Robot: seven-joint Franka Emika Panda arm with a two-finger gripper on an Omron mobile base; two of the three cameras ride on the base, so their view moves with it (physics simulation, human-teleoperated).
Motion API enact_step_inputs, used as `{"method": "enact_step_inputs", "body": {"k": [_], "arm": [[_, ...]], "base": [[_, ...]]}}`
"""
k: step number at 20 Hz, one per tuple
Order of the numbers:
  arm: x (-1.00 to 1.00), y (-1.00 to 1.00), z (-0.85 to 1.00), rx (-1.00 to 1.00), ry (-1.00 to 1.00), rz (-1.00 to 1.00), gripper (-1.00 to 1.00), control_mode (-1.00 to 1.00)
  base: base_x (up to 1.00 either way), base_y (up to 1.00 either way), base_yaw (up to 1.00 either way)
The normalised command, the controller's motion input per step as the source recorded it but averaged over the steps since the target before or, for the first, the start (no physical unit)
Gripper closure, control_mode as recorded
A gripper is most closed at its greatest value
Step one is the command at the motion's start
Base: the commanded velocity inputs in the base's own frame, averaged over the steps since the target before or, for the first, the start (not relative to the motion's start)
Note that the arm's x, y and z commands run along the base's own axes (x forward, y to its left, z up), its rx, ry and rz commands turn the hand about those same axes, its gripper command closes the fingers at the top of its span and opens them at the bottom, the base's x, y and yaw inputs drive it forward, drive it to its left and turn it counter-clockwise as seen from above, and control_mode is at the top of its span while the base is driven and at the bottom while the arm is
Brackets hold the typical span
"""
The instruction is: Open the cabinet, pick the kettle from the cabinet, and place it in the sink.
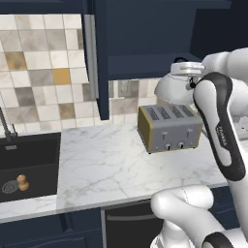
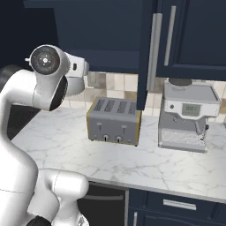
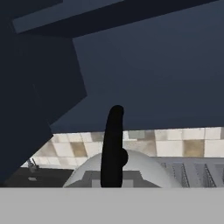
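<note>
A white marble counter (image 1: 106, 164) runs under dark navy wall cupboards, backed by a wall of beige, grey and ochre tiles (image 1: 43, 72). Navy base drawers (image 2: 176, 205) sit below. Light is even and soft.

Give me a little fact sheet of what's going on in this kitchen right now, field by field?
Cupboard: dark navy wall cabinet, door swung open, long silver bar handle.
Kettle: squat dome-shaped silver-white kettle, out of the cupboard, in the air above the toaster.
Hand: hand shut on the kettle's thin black arched handle.
Toaster: boxy silver four-slot toaster on the white marble counter.
Sink: black rectangular sink at the left; no kettle in it.
Coffee machine: steel espresso machine at the right.
</note>
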Motion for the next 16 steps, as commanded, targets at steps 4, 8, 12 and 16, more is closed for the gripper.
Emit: {"method": "enact_step_inputs", "body": {"k": [4,8,12,16], "arm": [[-0.46,0.01,-0.07,0.00,0.00,0.18,1.00,-1.00],[-0.29,0.09,-0.18,0.00,0.00,0.17,1.00,-1.00],[-0.20,0.09,-0.24,0.00,0.00,0.20,1.00,-1.00],[-0.02,0.10,-0.25,0.00,-0.01,0.24,1.00,-1.00]], "base": [[0.00,0.00,0.00],[0.00,0.00,0.00],[0.00,0.00,0.00],[0.00,0.00,0.00]]}}
